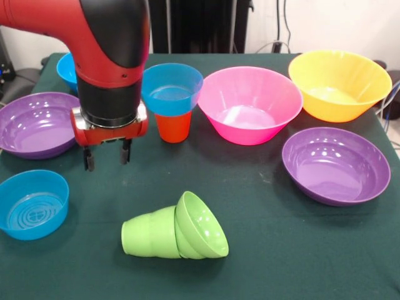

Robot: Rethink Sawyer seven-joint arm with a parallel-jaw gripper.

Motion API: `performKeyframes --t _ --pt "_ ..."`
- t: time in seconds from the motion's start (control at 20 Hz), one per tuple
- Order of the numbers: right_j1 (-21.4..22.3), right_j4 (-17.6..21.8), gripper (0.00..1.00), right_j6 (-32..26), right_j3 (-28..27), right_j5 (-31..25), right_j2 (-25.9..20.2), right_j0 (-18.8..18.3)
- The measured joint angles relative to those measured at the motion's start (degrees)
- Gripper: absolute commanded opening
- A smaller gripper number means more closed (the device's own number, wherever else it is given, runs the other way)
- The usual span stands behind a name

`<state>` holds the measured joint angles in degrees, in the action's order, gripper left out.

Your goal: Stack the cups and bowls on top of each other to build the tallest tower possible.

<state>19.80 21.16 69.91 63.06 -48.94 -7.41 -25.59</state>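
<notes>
Front view: your gripper [107, 155] hangs empty, fingers apart, near the table's left edge. The tower [172, 100], a blue bowl on an orange cup, stands mid-table toward the far edge. Next, bring a purple bowl [35, 123] down level and centred. Count: three blue bowls, two purple, one pink [250, 103], one yellow-orange [339, 83], one small green bowl [201, 225] with the toppled green cup [149, 234]

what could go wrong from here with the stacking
1. The blue bowl sits on a narrow orange cup, far wider than its base; the gripper hangs close beside it, and a nudge might topple it.
2. The green cup lies on its side with the small green bowl against its mouth; they may roll or be awkward to grasp.
</notes>
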Motion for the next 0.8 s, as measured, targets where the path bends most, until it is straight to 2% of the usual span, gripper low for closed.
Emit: performKeyframes --t 0.8 --pt "3.4 -5.3 1.0 0.0 -1.7 -1.6 -1.9 0.0"
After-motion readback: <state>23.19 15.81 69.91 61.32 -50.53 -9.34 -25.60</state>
